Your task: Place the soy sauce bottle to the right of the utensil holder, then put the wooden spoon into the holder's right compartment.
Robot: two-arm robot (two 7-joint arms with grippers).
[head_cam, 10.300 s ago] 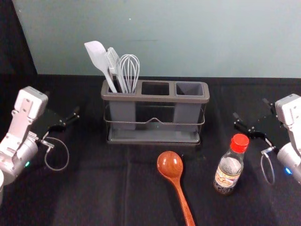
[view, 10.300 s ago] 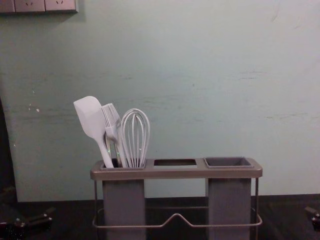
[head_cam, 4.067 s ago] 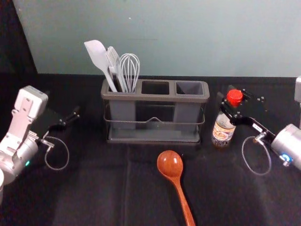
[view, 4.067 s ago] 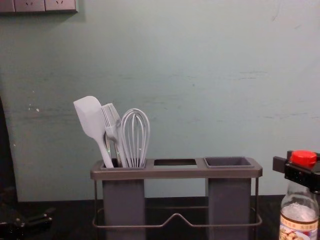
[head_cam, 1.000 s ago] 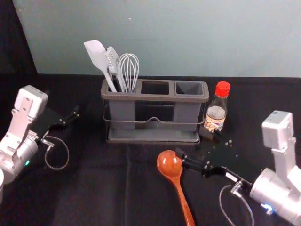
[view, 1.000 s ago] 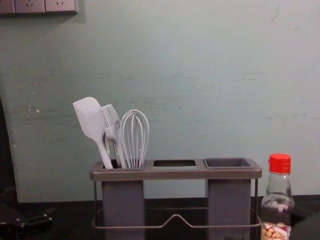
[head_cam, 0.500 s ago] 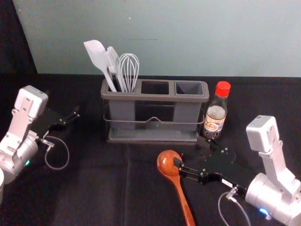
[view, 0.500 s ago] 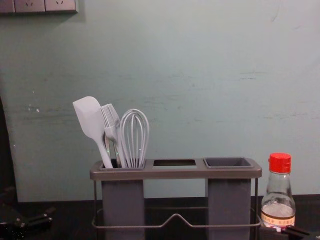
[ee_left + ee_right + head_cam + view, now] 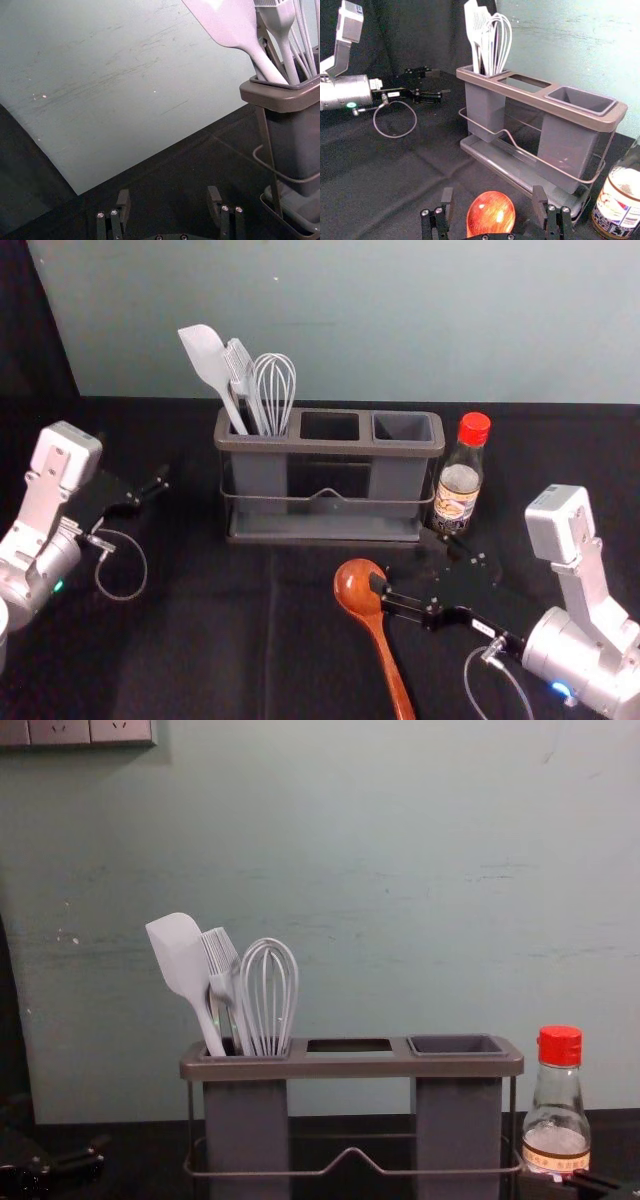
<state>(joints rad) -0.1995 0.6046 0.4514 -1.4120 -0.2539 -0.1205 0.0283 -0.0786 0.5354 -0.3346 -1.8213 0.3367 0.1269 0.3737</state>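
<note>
the right gripper (image 9: 401, 558) is spread wide by the bowl of the wooden spoon (image 9: 354, 585), contact hard to judge. the soy sauce bottle (image 9: 459, 480) stands just right of the utensil holder (image 9: 330, 448); the left gripper (image 9: 135, 461), also wide, is off left.

Bottle cap (image 9: 474, 428) red; spoon (image 9: 358, 587) orange-brown; holder (image 9: 397, 480) grey, rim (image 9: 330, 448) brown; whisk (image 9: 274, 390) white; cloth (image 9: 200, 650) black.

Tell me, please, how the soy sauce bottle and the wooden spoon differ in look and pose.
The bottle stands upright; the spoon lies down. The bottle is clear with a red cap, the spoon plain reddish-brown. The bottle is beside the holder, the spoon in front. Both are outside it.
</note>
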